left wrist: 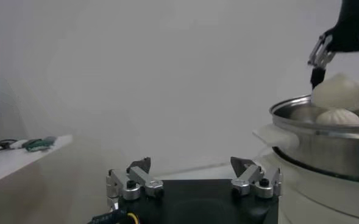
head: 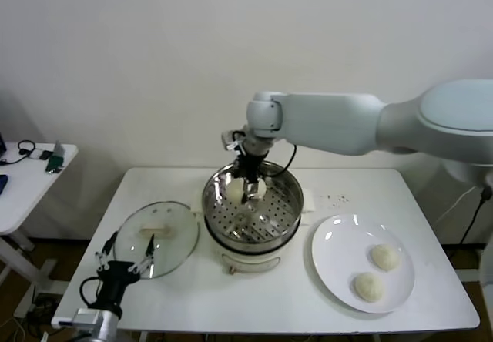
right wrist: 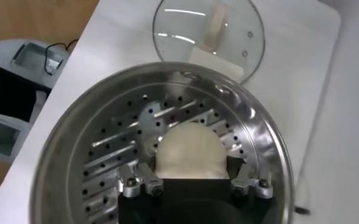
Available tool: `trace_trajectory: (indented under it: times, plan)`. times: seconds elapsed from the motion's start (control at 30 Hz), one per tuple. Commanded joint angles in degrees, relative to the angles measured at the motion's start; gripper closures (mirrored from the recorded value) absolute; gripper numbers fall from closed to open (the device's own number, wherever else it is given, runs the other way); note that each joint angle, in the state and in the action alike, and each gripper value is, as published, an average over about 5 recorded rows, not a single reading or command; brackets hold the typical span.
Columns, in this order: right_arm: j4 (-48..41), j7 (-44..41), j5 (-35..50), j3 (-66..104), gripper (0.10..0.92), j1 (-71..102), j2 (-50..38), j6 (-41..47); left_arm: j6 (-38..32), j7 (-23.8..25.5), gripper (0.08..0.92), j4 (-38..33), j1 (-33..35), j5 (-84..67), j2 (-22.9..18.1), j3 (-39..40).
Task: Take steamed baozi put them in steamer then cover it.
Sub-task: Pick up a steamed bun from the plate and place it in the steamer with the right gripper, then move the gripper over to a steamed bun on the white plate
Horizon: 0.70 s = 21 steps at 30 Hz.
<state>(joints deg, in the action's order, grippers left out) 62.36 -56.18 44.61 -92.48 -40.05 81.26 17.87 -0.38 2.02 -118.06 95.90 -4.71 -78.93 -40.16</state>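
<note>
The steamer (head: pixel 286 203) stands mid-table. My right gripper (head: pixel 250 192) hangs over its far side, shut on a cream-white baozi (right wrist: pixel 188 149) held just above the perforated tray (right wrist: pixel 124 140). The left wrist view shows that held baozi (left wrist: pixel 339 90) at rim height and a second baozi (left wrist: pixel 337 117) resting inside the steamer (left wrist: pixel 325 146). Two more baozi (head: pixel 385 257) (head: pixel 369 286) lie on the white plate (head: pixel 339 242) at the right. The glass cover (head: pixel 166 230) lies flat on the table left of the steamer. My left gripper (head: pixel 127 248) is open and empty at the cover's near edge.
The white table (head: pixel 308 315) ends close in front of the plate and the cover. A small side table (head: pixel 31 176) with cables and small items stands far left. A wall runs behind the table.
</note>
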Motion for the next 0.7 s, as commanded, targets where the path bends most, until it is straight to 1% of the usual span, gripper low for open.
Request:
trace_trajectory:
  times: [0.03,0.23,0.3,0.47,0.7]
  plan:
    - [-2.79,0.24,-1.49,0.20,0.296,3.74,3.40,0.19,0.02,-0.03,0.177,0.20,-0.10,-0.07,0.14,-0.02]
    - [-2.71,0.72,-2.53,0.17,0.288,4.87,3.33,0.29,0.00,-0.03,0.177,0.46,-0.19,-0.33,0.71,-0.15]
    - [-2.71,0.96,-2.63,0.19,0.275,5.05,3.27,0.37,0.00,-0.03,0.177,0.50,-0.27,-0.40,0.80,-0.20]
    - [-2.22,1.28,-3.09,0.35,0.210,5.05,2.82,0.66,0.00,-0.03,0.177,0.49,-0.25,-0.45,0.68,-0.18]
    - [0.14,0.77,-3.90,1.39,0.203,2.39,-0.24,0.66,0.06,-0.04,0.177,0.35,-0.30,-0.36,0.55,-0.15]
